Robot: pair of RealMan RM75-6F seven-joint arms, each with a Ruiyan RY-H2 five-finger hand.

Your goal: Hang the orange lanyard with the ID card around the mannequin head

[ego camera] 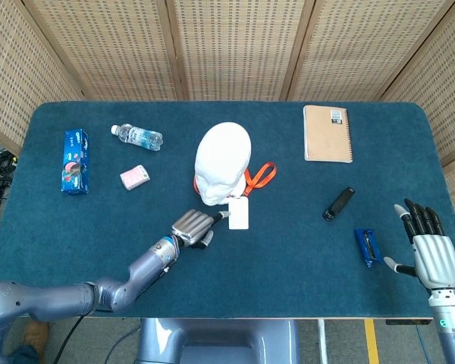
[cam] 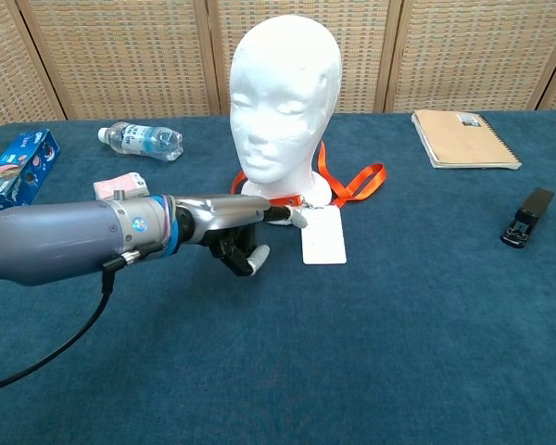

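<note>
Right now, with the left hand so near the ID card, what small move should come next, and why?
Probably ease the left hand slightly forward and pinch the ID card at its top clip. Its extended fingertip reaches the card's upper corner, the other fingers curl holding nothing, and the orange lanyard lies at the mannequin head's base, not yet raised.

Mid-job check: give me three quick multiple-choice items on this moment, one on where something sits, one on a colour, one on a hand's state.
1. Where does the ID card lie?
A. on the notebook
B. on the table in front of the mannequin head
C. beside the water bottle

2. What colour is the lanyard?
A. orange
B. green
C. white

3. How is the right hand?
A. gripping the card
B. fist closed
C. open, holding nothing

Key:
1 B, the card lies flat by the head's base.
2 A, the strap looped at the neck is orange.
3 C, its fingers are spread apart with nothing in them.
</note>
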